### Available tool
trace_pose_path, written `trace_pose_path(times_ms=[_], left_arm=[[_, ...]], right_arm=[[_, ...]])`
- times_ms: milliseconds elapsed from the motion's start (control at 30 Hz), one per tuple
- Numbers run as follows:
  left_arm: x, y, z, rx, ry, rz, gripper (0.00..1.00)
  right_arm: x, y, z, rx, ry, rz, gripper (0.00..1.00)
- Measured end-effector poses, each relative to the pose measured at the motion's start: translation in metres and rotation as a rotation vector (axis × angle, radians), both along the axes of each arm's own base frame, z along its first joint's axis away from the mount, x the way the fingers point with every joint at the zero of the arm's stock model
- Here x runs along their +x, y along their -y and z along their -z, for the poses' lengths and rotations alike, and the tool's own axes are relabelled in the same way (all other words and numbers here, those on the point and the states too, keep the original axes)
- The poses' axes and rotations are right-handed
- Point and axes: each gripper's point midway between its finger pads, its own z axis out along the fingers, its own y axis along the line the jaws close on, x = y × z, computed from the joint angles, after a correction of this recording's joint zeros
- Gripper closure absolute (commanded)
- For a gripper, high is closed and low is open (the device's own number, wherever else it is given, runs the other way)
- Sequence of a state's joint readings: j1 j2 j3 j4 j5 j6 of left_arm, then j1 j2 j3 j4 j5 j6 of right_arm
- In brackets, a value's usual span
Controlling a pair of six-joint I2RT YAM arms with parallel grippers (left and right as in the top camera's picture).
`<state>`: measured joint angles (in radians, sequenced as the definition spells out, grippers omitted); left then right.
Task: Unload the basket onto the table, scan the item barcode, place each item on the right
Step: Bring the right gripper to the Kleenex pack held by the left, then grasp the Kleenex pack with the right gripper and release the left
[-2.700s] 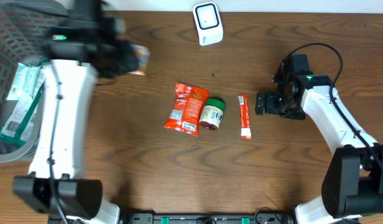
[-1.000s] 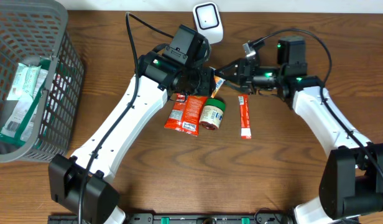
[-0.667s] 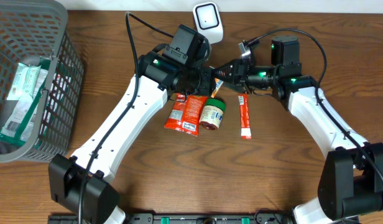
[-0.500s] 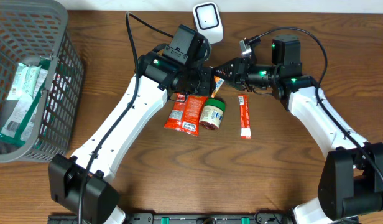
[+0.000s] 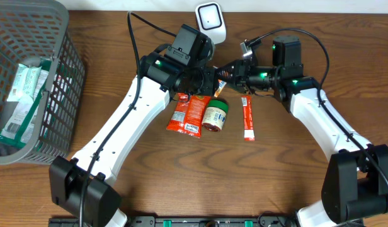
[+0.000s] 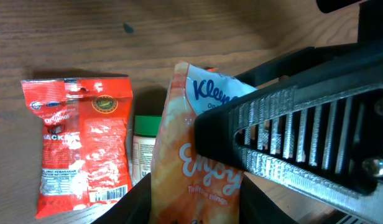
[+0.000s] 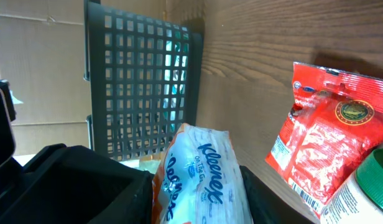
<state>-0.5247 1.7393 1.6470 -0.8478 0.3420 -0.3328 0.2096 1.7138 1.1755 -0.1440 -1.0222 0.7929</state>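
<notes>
The item is an orange and white Kleenex tissue pack (image 5: 220, 77), held in the air between the two arms just below the white scanner (image 5: 210, 24). My left gripper (image 5: 212, 80) is shut on one end of it; in the left wrist view the pack (image 6: 198, 155) fills the gap between the jaws of that gripper (image 6: 194, 202). My right gripper (image 5: 228, 74) is shut on the other end, and its black ribbed fingers (image 6: 303, 130) lie across the pack. The right wrist view shows the pack (image 7: 201, 177) wedged in the right gripper (image 7: 201, 196).
On the table below lie a red snack bag (image 5: 189, 110), a green-lidded jar (image 5: 215, 115) and a red stick packet (image 5: 247, 117). A grey wire basket (image 5: 62, 57) holding green packets stands at the far left.
My right gripper has slid a little left toward the left gripper and closed on the tissue pack. The left gripper has moved to the right, still holding the pack.
</notes>
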Motion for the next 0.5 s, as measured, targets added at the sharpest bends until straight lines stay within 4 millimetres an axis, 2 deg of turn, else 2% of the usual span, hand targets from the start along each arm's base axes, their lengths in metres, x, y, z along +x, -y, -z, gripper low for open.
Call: trace_pose_path(times_ms=[167,367,500], left_arm=[[0.0008,-0.0026,0.0013,0.014,0.003,-0.008,0.61],[0.0028,-0.0041,0.0015,0.026,0.014,-0.013,0.37],[0.0034,-0.0042,0.0013,0.029,0.022,-0.005,0.29]], right_arm=[[-0.0008,-0.0033,0.0018,-0.011,-0.001,0.002,0.69],[0.0014,-0.0027,0.0045,-0.027,0.000,0.017,0.79],[0.0048,-0.0007,0.0077,-0.049,0.013,0.036,0.80]])
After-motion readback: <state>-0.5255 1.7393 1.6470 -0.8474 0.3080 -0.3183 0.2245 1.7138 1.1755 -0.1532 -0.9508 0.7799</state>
